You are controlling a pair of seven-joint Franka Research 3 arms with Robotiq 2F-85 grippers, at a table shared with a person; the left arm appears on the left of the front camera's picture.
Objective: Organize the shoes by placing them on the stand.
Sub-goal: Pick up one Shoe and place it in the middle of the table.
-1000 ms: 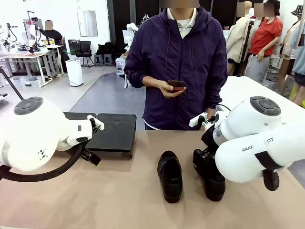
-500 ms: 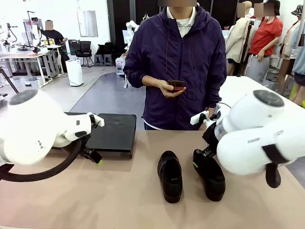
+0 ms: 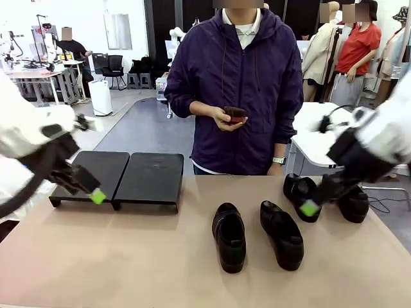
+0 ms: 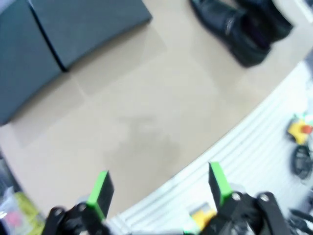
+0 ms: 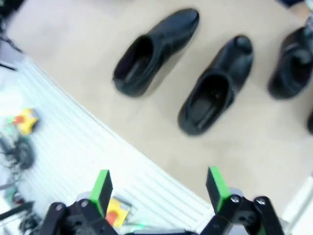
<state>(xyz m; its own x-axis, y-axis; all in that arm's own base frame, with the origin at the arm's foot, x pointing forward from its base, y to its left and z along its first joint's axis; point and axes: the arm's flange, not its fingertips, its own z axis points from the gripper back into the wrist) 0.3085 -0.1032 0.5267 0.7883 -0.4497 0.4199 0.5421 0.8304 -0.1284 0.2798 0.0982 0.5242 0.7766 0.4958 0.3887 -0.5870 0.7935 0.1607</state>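
We see four black loafers (image 3: 228, 236) loose on the table (image 3: 128, 256) right of the bare black stand (image 3: 148, 176), the left gripper (image 4: 159, 186) and right gripper (image 5: 159, 188) both wide open and empty; we judge the right should descend squarely and pinch one loafer's sides

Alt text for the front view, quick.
Four black loafers lie on the tan table, two mid-table and two far right, none on the black stand at left. The left gripper hangs by the stand, the right gripper by the right-hand pair; a person stands opposite.
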